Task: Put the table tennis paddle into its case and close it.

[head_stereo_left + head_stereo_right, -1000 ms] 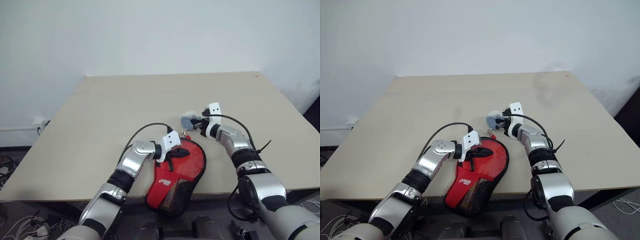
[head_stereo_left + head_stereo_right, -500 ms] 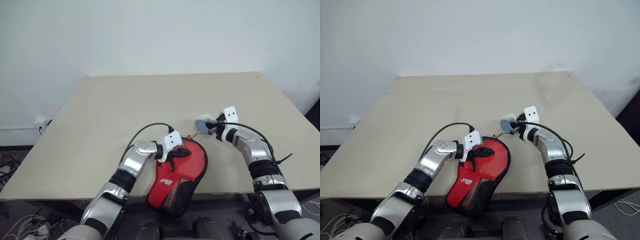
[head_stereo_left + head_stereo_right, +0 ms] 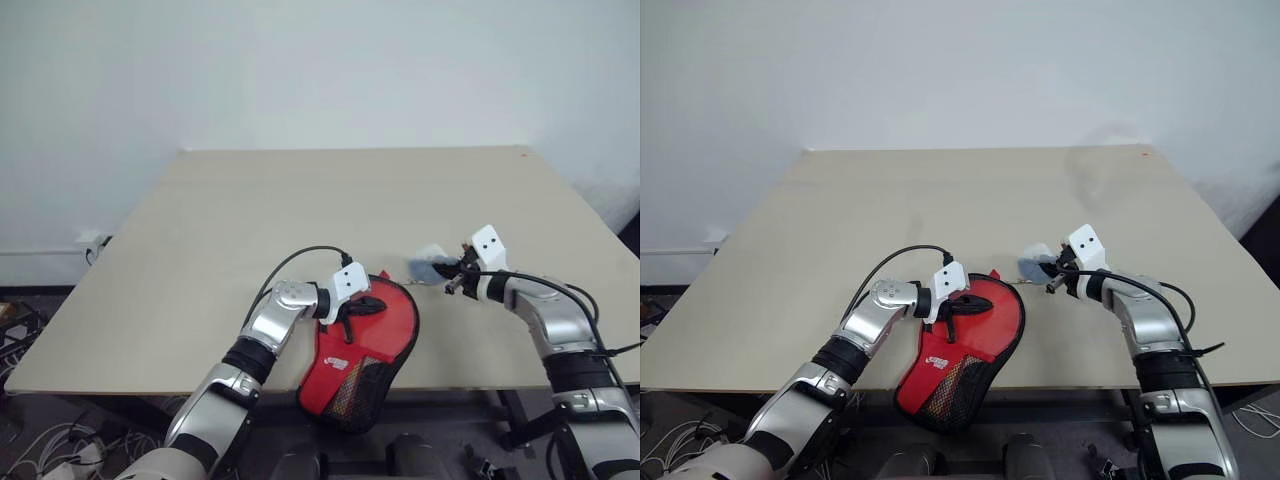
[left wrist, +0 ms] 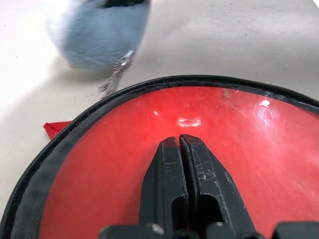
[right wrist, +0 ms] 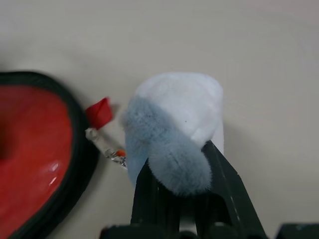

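The case (image 3: 362,345) lies at the near edge of the tabletop (image 3: 300,215), its mesh end hanging a little over that edge, clear window up. The table tennis paddle (image 4: 164,124) is inside it, its red face showing through the plastic, with the black rim of the case running all round it.

The left hand (image 3: 358,307) has its two black fingers (image 4: 172,174) pressed together with nothing between them, and they rest flat on the clear window over the red face, near the rounded end of the case.

The right hand (image 3: 1054,272) is off the case, beside its rounded end and a little farther out over the tabletop. It is closed on the grey-blue puff (image 5: 172,142), which bulges out between and above its fingertips. From the puff a short chain (image 5: 107,149) runs back toward the rim of the case, where a small red tab (image 5: 99,112) sticks out. In the left wrist view the puff sits just beyond the case's rim, the chain dangling from it.
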